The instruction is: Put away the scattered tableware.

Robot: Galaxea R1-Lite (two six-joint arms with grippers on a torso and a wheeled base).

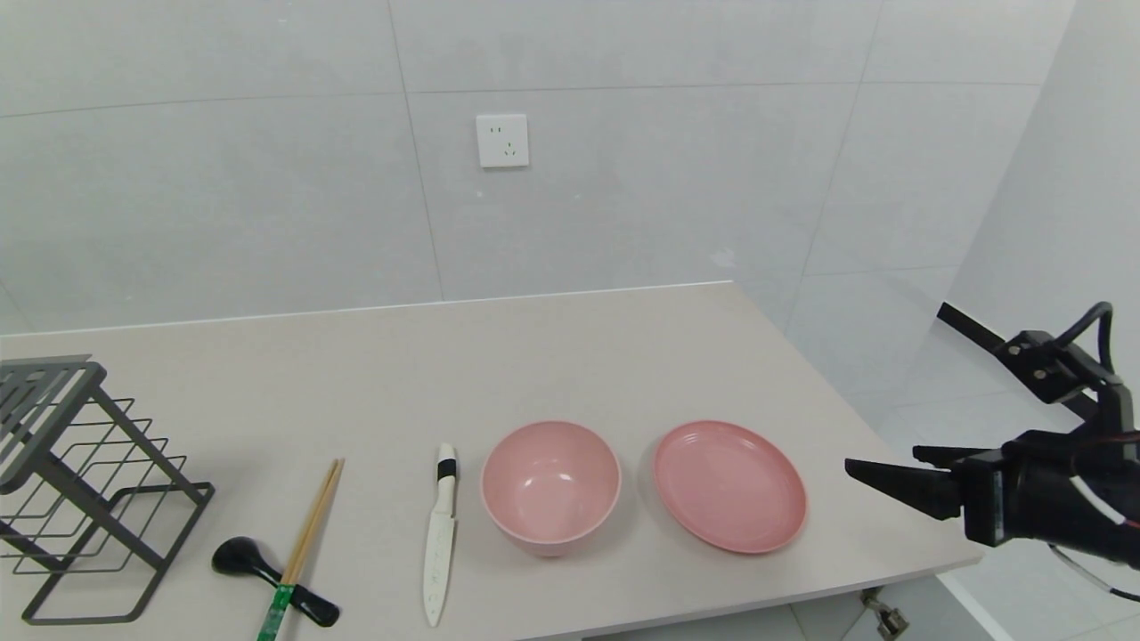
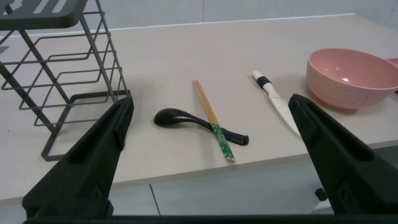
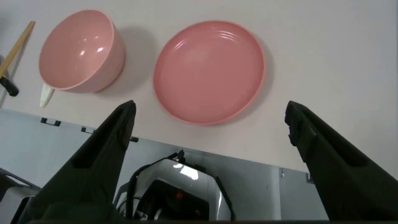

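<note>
At the table's (image 1: 570, 356) left edge, near the front corner, stands a dark wire rack (image 1: 80, 472). Just to its right, close to the front edge, a black spoon (image 1: 245, 561) lies with its bowl end toward the rack and its handle angled toward the front edge. A pair of wooden chopsticks (image 1: 307, 534) lies across that handle, touching it, with the green-banded ends at the front edge.

Off the front edge, the left gripper (image 2: 211, 101) hangs facing the spoon and chopsticks. Its jaws are spread wide with nothing between them.

Further right lies a white knife (image 1: 441, 543) with a black band on its handle, the handle toward the wall and the tip toward the front edge. It lies just beside a pink bowl (image 1: 550, 485), which sits upright near the middle of the front edge; whether the two touch cannot be told. A pink plate (image 1: 728, 485) rests flat just right of the bowl, a narrow gap between them, near the front right corner.

Beyond the right edge, the right gripper (image 1: 883, 458) hangs beside the plate, its fingers pointing toward it. Its jaws are parted and grasp nothing.

On the tiled wall behind the table is a white socket (image 1: 502, 140).
</note>
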